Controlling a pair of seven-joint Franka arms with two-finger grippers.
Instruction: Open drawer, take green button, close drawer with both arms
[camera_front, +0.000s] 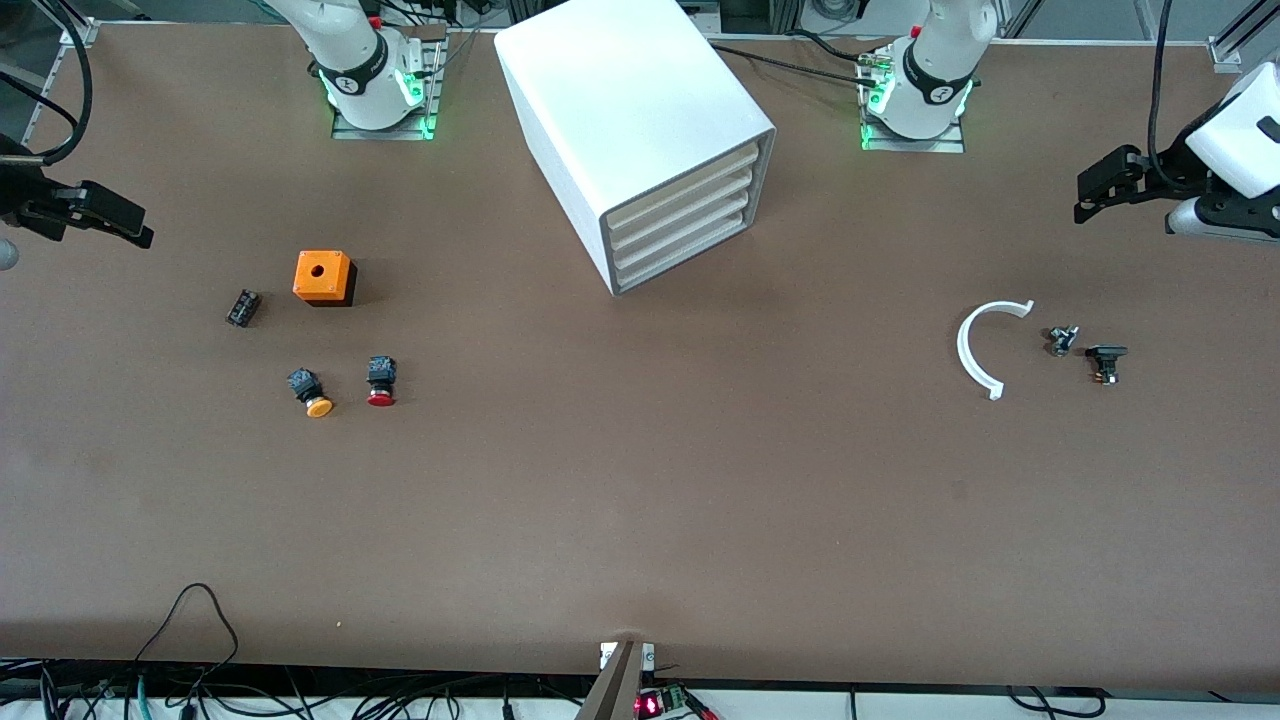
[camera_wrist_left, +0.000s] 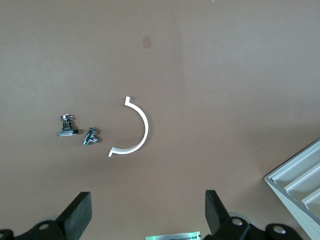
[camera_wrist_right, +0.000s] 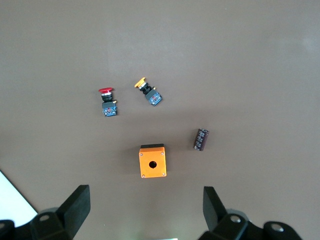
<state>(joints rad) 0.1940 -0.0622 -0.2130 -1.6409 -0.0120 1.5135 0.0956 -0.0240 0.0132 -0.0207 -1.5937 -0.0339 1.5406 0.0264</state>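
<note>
Drawer (camera_front: 690, 245) sits closed at the bottom of the white cabinet (camera_front: 630, 110) on the tabletop (camera_front: 640, 500). Green-capped button is not visible. Left gripper (camera_wrist_left: 147, 220) waits over the tabletop's left-arm end near the white arc piece (camera_front: 985, 345), jaws wide. Right gripper (camera_wrist_right: 146, 215) waits over the right-arm end near the orange box (camera_front: 324, 277), jaws wide.

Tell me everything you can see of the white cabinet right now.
The cabinet is a big, smooth white box, plastic-looking, standing on the table between the two arm bases, turned at an angle. Its open face shows four stacked shallow off-white drawers, all pushed in; the lowest drawer is shut. Nothing rests on it and neither gripper touches it. No green button shows.
</note>
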